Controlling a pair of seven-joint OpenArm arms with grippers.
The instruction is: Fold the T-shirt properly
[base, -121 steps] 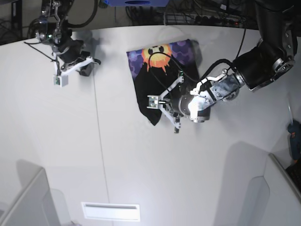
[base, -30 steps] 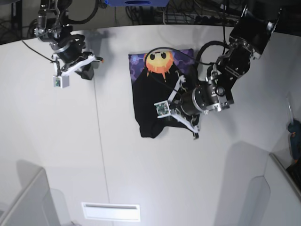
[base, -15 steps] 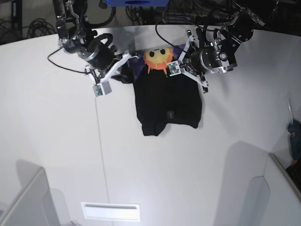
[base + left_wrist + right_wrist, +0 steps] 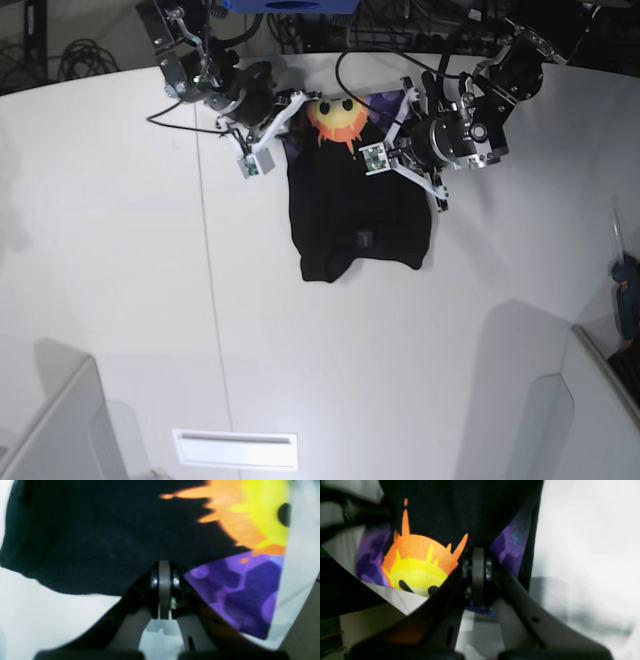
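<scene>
From my remote station, nearest me the white tabletop (image 4: 330, 380) lies bare. Beyond it, toward the far edge, the T-shirt (image 4: 355, 215) lies as a partly folded black block, plain side up, its near hem a little uneven. Only at its far end does the print show: an orange-yellow sun face on purple, peeking out from under the black layer.

Both arms work at that far end. On the right of the base view, the left gripper (image 4: 161, 566) sits at the shirt's far right corner. Its wrist view shows the two fingers pressed together with black cloth at their tips, just where the black layer meets the purple print; I judge it is pinching that edge, though the picture is soft.

On the left of the base view, the right gripper (image 4: 477, 555) sits at the far left corner. Its fingers are likewise drawn together, with black fabric hanging beyond them and the sun face just to the left of them in its own view. I read this too as a pinch on the cloth.

I take it the two far corners are held as a pair so the printed end can be held up evenly, keeping the fold square.
</scene>
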